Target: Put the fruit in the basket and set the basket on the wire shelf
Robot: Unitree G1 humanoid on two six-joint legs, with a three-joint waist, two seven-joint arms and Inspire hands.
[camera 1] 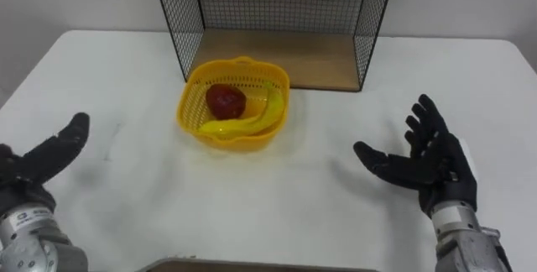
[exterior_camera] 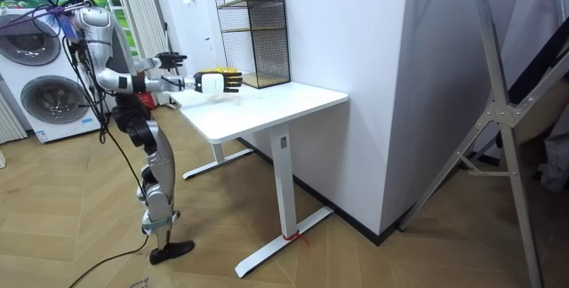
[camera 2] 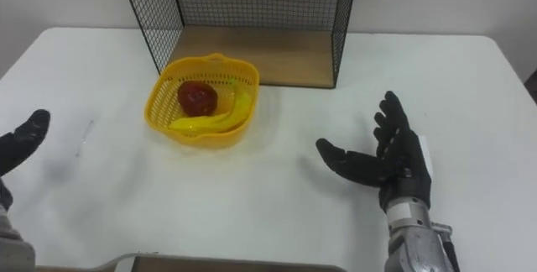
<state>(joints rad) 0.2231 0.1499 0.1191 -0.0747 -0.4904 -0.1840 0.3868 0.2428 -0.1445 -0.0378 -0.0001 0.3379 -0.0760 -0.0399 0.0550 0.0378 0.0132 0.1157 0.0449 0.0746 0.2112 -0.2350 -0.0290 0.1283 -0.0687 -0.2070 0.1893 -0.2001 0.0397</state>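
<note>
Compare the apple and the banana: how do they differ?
The apple is dark red and round; the banana is yellow, long and curved. The apple sits at the basket's left; the banana curls along its front and right. Both lie inside the basket.

Bench (camera 1: pixel 252 209): white top, standing on white legs, sitting against the white wall (exterior_camera: pixel 356 30).
Washing machines (exterior_camera: pixel 53 101): standing at the room view's left, beyond the bench.
Floor (exterior_camera: pixel 373 261): wood planks, running under the bench.
Metal frame (exterior_camera: pixel 502 119): rising at the room view's right, well apart from the bench.
</note>
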